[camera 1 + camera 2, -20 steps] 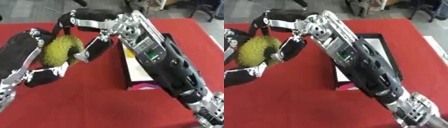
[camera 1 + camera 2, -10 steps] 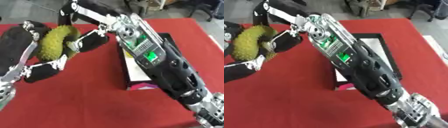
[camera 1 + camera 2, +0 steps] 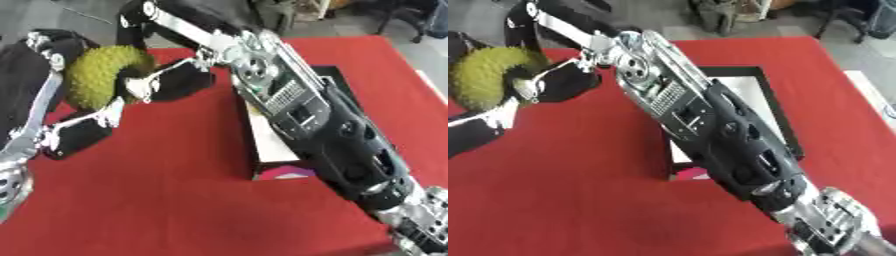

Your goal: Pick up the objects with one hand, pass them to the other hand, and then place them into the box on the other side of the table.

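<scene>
**Spiky fruit held between two robot hands above the red surface**

Much of the scene is blocked by the right arm, which runs diagonally from the lower right corner up to the upper left and covers most of the box. Only the box's black rim, a strip of its pale inside and a pink and white patch at its near end show; what lies in it, if anything, cannot be made out. The left arm is cut off by the left edge of both views, and the right arm's base is cropped at the lower right.

The surface is covered in red cloth and fills most of each view. Beyond its far edge is a grey floor with dark furniture legs, too blurred to name. A pale strip runs along the surface's right edge.

The task's thing, a round yellow-green spiky fruit, is up at the left, off the surface and well apart from the box. The left robot hand cups it from the left side, with black fingers curled round it from above and below. The right robot hand is at the fruit's right side, its black fingers bent against it; whether they truly clasp it is hard to tell, as the fingertips blend into the fruit's edge.
</scene>
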Motion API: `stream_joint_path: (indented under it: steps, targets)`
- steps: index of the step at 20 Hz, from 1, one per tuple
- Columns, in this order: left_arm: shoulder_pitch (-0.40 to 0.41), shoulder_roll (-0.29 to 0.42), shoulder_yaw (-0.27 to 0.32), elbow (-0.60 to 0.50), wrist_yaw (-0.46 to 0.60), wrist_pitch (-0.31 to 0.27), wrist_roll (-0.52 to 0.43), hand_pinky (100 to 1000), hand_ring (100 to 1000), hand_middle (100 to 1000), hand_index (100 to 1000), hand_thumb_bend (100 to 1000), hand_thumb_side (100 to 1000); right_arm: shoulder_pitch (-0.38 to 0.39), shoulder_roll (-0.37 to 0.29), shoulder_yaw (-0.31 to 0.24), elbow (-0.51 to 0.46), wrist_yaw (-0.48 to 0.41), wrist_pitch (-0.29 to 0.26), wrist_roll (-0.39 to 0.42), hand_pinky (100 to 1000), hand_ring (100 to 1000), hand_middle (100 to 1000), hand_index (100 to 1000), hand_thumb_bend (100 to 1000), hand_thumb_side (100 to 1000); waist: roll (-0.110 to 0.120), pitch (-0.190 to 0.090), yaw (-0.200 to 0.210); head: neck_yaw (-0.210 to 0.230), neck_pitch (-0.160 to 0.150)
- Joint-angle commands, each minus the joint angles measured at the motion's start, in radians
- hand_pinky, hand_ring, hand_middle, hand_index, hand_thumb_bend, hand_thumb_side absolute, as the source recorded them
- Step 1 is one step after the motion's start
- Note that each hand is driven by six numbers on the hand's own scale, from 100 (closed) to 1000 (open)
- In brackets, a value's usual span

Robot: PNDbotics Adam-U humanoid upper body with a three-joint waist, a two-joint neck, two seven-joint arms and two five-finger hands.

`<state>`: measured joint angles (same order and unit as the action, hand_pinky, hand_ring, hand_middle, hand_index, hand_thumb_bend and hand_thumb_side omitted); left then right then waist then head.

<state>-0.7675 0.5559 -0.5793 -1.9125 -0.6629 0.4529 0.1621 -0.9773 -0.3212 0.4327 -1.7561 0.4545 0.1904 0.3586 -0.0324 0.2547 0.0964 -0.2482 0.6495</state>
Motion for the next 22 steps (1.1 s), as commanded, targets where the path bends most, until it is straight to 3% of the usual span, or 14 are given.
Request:
stream_joint_path:
  steps: [1, 4, 7, 16, 22]
  targets:
    - [-0.014, 0.012, 0.010, 0.004, 0.012, 0.037, -0.012, 711, 668, 616, 840, 109, 178, -0.017, -0.022, -0.011, -0.016, -0.035, 0.011, 0.015, 741, 883, 104, 352, 100, 212, 0.005, -0.030, -0.001, 0.000, 0.000]
    - [-0.009, 0.014, 0.011, 0.021, 0.022, 0.090, -0.062, 762, 752, 698, 920, 385, 396, -0.016, -0.028, -0.016, -0.030, -0.058, 0.019, 0.013, 742, 876, 100, 345, 100, 208, 0.006, -0.030, -0.002, 0.001, 0.000]
    - [-0.005, 0.023, 0.011, 0.022, 0.029, 0.119, -0.103, 771, 766, 712, 935, 545, 493, -0.016, -0.032, -0.022, -0.041, -0.077, 0.028, -0.003, 743, 862, 100, 339, 100, 200, 0.006, -0.030, -0.003, 0.001, 0.000]
    - [0.027, 0.074, 0.024, 0.004, 0.039, 0.119, -0.163, 780, 774, 722, 935, 765, 610, -0.019, -0.050, -0.034, -0.058, -0.100, 0.040, -0.080, 736, 817, 100, 328, 100, 188, 0.008, -0.030, -0.006, 0.001, -0.007]
    - [0.097, 0.141, 0.056, 0.013, 0.057, 0.140, -0.142, 780, 775, 722, 930, 756, 656, -0.014, -0.077, -0.047, -0.052, -0.075, 0.036, -0.114, 726, 797, 100, 325, 100, 209, 0.008, -0.028, -0.012, -0.003, -0.006]
